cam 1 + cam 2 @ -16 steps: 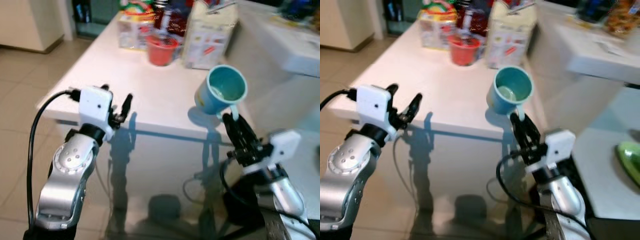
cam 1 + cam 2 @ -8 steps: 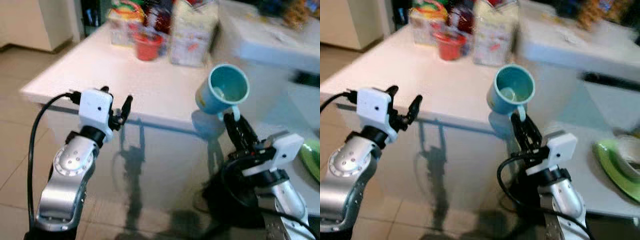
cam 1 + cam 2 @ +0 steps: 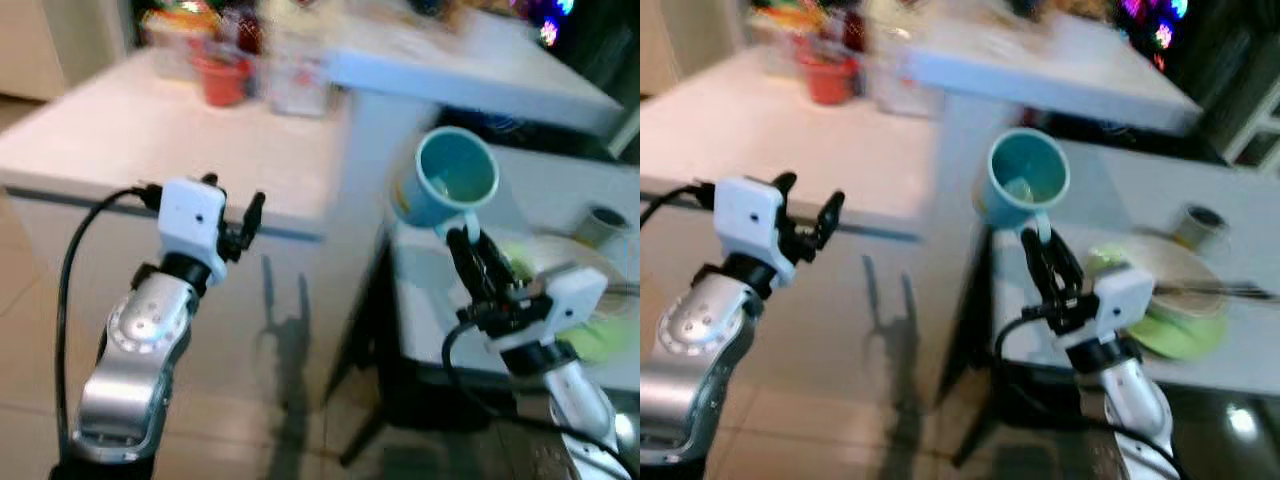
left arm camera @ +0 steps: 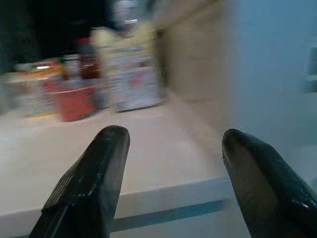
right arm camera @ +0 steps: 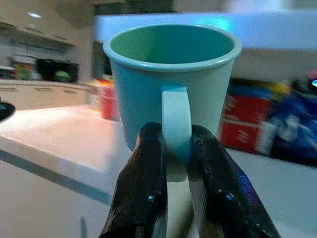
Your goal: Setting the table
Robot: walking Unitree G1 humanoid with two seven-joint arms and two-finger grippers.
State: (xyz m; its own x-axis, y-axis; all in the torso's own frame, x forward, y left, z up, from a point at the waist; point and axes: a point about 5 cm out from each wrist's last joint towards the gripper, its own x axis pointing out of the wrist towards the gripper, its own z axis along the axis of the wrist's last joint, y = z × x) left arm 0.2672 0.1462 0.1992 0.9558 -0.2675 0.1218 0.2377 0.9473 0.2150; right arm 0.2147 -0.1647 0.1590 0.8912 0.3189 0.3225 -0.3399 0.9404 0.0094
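Right claw (image 5: 171, 163) pinching blue mug (image 5: 171, 79) handle; left claw (image 4: 171, 163) spread in front of white counter (image 4: 99, 163).

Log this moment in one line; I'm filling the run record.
right gripper: shut on mug handle, carried in air | left gripper: open, holding nothing | ahead: green plate on table
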